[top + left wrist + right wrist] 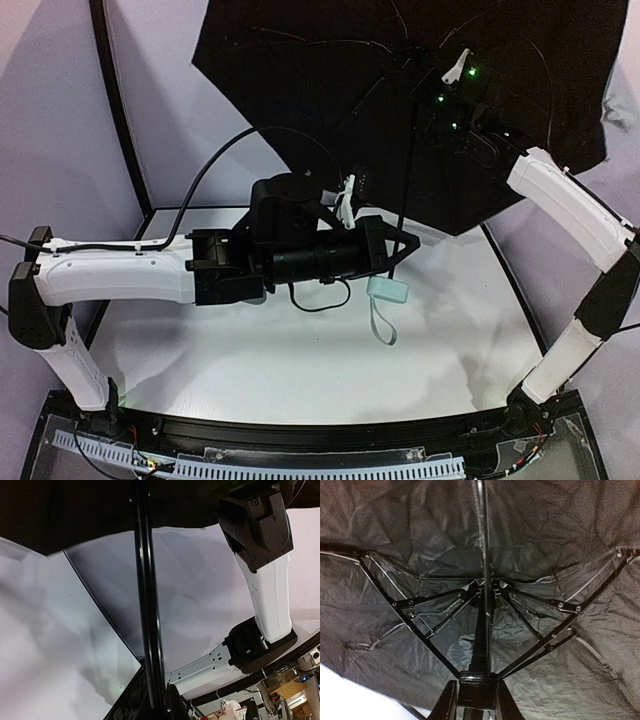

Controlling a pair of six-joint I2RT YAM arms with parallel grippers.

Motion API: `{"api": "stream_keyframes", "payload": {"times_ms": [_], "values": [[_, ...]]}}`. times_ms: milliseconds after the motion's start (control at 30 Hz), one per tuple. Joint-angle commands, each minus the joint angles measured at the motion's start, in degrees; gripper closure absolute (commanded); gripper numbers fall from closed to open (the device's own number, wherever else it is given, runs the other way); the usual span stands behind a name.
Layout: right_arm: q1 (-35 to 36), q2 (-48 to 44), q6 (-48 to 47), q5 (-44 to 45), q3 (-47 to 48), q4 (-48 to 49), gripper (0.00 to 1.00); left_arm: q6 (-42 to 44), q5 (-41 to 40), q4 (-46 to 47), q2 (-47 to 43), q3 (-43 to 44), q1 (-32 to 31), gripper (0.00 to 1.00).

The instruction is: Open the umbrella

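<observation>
White tabletop (pixel 300 370) fills the lower half of the top view, backed by a pale lilac curved wall (pixel 60 130). Across the upper frame spreads the opened folding umbrella (pixel 330 60), its black crinkled underside showing. Its thin black shaft (pixel 406 160) runs down to a small pale green handle (pixel 388 290) at centre. The left gripper (pixel 397 252) is clenched on the shaft just above the handle; the right gripper (pixel 476 692) grasps the black runner block (pixel 477 680) beneath the ribs
</observation>
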Motion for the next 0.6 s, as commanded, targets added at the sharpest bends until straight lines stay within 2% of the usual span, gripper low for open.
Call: {"api": "stream_keyframes", "payload": {"times_ms": [0,267,433,567], "values": [[-10.1,2.9,-10.7,14.0,2.4,21.7,1.00,6.4,29.2,-12.8,-2.2,-3.2,-12.4,0.99],[-12.6,7.5,-17.9,17.2,10.8,21.9,1.00,3.1,32.5,-17.3,-4.4,-3.3,-14.2,0.99],[-15.1,11.5,-18.8,19.0,16.1,19.9,1.00,1.3,34.4,-17.3,-5.3,-2.7,-16.4,0.99],[-17.5,15.8,-17.5,18.9,22.8,14.7,1.00,-1.2,35.2,-17.1,-5.0,-2.1,-17.7,0.99]]}}
